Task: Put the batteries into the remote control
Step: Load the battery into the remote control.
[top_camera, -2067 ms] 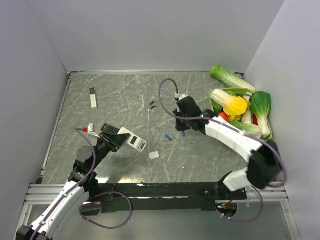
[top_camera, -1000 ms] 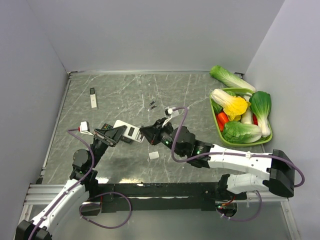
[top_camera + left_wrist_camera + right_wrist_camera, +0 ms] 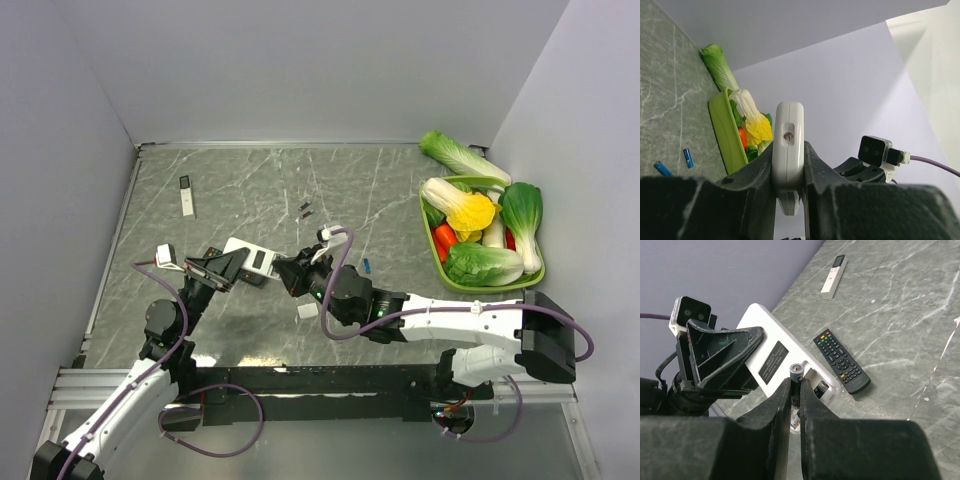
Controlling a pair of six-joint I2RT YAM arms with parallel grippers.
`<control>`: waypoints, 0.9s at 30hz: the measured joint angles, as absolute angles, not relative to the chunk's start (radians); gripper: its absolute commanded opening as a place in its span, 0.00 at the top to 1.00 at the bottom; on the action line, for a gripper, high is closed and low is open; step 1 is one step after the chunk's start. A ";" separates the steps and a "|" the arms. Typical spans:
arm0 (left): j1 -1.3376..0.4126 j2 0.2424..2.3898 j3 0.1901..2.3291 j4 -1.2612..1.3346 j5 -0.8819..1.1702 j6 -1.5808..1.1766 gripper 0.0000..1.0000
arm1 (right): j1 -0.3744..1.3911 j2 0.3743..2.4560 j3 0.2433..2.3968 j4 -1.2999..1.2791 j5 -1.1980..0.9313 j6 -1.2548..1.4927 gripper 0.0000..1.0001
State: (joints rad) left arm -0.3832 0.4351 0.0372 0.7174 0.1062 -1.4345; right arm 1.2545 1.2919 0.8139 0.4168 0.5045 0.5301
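Two claws busy: clamps the white remote (image 3: pixel 788 135) above the table (image 3: pixel 900 315) with the left claw (image 3: pixel 788 172), pinches one battery (image 3: pixel 796 372) upright at its open compartment (image 3: pixel 813 384) with the right claw (image 3: pixel 796 388).

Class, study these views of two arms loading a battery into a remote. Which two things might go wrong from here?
1. The right pincer holds the battery between narrow fingertips. Pressing it into the open compartment may tilt or drop it.
2. The left pincer clamps the white remote by its front and back, off the table. A push could twist it loose.
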 measured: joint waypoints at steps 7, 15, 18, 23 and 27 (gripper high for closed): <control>-0.383 0.436 0.036 0.717 0.106 -1.433 0.99 | 1.261 1.298 0.819 0.406 0.516 0.526 0.76; -0.383 0.433 0.036 0.717 0.106 -1.426 0.99 | 1.271 1.298 0.823 0.398 0.527 0.524 0.68; -0.383 0.425 0.036 0.717 0.106 -1.426 0.99 | 1.276 1.298 0.833 0.387 0.534 0.522 0.65; -0.383 0.402 0.036 0.704 0.105 -1.416 0.99 | 1.287 1.298 0.840 0.379 0.546 0.521 0.60; -0.383 0.394 0.035 0.689 0.101 -1.407 0.99 | 1.295 1.298 0.851 0.352 0.558 0.513 0.53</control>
